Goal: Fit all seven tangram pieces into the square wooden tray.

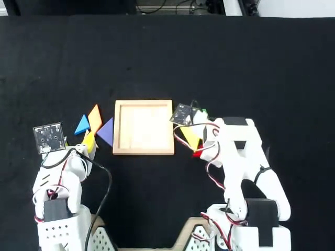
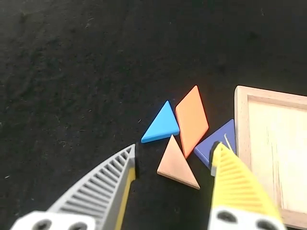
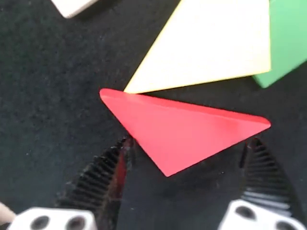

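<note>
The square wooden tray [image 1: 144, 148] lies at the table's middle with nothing in it. Left of it lie a blue triangle [image 2: 162, 126], an orange parallelogram [image 2: 192, 120], a peach triangle [image 2: 176, 165] and a purple triangle [image 2: 219, 142]. My left gripper [image 2: 173, 149] hangs open just above the peach triangle, its yellow finger [image 2: 235, 184] over the purple one. Right of the tray lie a red triangle [image 3: 187, 134], a large yellow triangle [image 3: 211, 43] and a green piece [image 3: 288, 43]. My right gripper [image 3: 190, 142] is open low over the cloth, its fingers on either side of the red triangle.
Black cloth covers the whole table [image 1: 167, 57]. The tray's corner [image 3: 72, 5] is close to the right gripper. Both arm bases [image 1: 157, 235] stand at the near edge. The far half of the table is open room.
</note>
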